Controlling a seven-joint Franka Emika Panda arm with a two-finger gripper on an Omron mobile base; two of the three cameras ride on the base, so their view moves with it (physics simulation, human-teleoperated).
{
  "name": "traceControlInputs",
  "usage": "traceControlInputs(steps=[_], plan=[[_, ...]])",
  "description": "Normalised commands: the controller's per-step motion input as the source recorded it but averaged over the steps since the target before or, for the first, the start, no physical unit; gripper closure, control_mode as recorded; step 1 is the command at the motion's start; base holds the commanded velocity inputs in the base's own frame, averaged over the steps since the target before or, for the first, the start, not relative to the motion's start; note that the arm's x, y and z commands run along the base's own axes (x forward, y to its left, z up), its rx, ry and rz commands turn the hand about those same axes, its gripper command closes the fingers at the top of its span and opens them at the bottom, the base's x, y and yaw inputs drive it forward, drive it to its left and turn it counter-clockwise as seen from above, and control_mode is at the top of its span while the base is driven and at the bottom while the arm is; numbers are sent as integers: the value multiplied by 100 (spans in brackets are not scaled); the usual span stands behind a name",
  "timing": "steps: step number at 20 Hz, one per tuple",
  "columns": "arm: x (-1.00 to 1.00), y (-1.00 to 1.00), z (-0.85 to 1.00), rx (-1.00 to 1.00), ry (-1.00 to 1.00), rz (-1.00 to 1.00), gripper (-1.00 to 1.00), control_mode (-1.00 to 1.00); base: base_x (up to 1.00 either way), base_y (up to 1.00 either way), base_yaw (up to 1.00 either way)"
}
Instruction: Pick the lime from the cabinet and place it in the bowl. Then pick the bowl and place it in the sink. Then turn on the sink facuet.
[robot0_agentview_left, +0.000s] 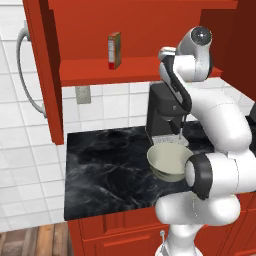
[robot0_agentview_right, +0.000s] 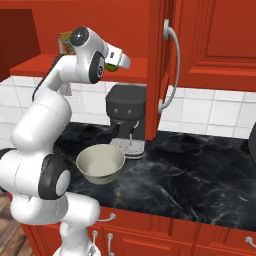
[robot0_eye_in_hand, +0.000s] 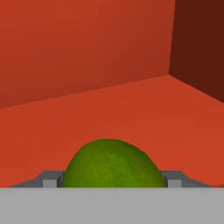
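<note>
The lime (robot0_eye_in_hand: 113, 164) lies on the red inner shelf of the cabinet (robot0_eye_in_hand: 131, 109), wedged between my two finger tips (robot0_eye_in_hand: 51, 179), which press on its sides. My gripper (robot0_agentview_right: 114, 66) reaches into the open cabinet (robot0_agentview_right: 40, 67) at shelf height, shut on the lime (robot0_agentview_right: 111, 67), of which a green sliver shows. The off-white bowl (robot0_agentview_left: 169, 161) stands upright and empty on the black counter below the arm, also seen as the bowl (robot0_agentview_right: 100, 162) in the right base view. The sink and the sink facuet are out of view.
A dark coffee machine (robot0_agentview_left: 165, 110) stands on the black marble counter (robot0_agentview_left: 105, 170) just behind the bowl. A small box (robot0_agentview_left: 114, 50) stands on the cabinet shelf (robot0_agentview_left: 125, 70), left of my hand. The open red door (robot0_agentview_left: 42, 65) hangs at the left.
</note>
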Motion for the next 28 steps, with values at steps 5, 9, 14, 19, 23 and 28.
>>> traceControlInputs(steps=[5,9,14,19,23,28], plan=[[-100,1,0,0,-3,0,100,-100,0,0,0],[-100,9,0,0,0,0,100,-100,0,0,0],[-100,16,0,0,1,0,100,-100,0,0,0],[-100,31,-12,0,9,0,100,-100,0,0,0],[-67,28,-39,-2,13,0,100,-100,0,0,0],[-27,4,-67,0,15,0,100,-100,0,0,0]])
